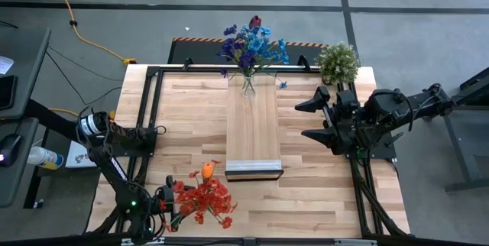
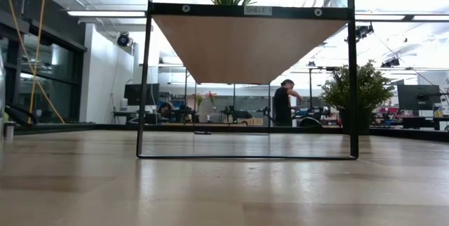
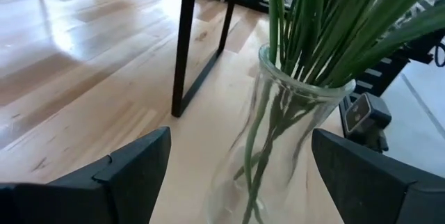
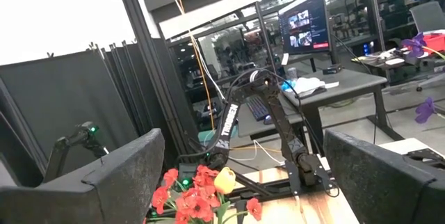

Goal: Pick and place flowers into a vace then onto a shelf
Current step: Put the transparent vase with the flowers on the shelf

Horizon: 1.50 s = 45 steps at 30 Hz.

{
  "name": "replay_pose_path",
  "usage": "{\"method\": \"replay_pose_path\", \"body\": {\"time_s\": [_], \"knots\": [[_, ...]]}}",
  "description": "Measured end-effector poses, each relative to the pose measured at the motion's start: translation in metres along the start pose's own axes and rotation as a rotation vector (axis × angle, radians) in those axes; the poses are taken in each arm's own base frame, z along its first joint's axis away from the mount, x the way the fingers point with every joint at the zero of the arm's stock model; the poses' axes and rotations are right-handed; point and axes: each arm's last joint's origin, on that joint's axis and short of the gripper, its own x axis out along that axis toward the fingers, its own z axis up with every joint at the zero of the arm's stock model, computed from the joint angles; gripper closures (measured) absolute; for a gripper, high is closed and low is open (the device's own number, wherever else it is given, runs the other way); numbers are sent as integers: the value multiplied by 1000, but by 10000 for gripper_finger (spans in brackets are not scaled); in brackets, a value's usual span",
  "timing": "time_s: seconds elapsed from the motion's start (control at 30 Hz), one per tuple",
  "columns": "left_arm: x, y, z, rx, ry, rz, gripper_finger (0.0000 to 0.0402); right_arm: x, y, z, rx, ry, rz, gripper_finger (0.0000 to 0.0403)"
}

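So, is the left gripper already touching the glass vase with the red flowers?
Apart. In the left wrist view the open left gripper straddles the glass vase, with bare table visible between each finger and the glass.

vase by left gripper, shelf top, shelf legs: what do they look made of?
Vase: clear glass, or possibly clear plastic; glossy, and the stems show through its wall.
Shelf top: light wood with a smooth matte finish; lengthwise grain shows, and the front edge is pale grey-white.
Shelf legs: probably black-painted metal; thin, straight, dark bars.
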Motion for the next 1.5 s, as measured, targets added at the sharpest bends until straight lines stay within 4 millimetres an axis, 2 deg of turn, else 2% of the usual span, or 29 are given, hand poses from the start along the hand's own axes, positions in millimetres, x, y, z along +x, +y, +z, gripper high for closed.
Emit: {"method": "replay_pose_path", "body": {"time_s": [0.3, 0.73, 0.97, 1.2, 1.5], "knots": [[7, -1, -14, -3, -10, 10, 21, 2, 0, -2, -2, 10, -3, 22], [7, -2, -14, -15, -32, 10, 21, 14, -1, -13, -8, 54, -16, 22], [7, -3, -14, -5, -33, 8, 21, 14, -1, -13, -7, 50, -16, 22], [12, -3, -28, 15, -52, 16, 21, 14, -1, -12, -6, 45, -14, 22], [12, -3, -27, 30, -96, 28, 21, 14, 0, -12, -6, 39, -12, 22]]}}
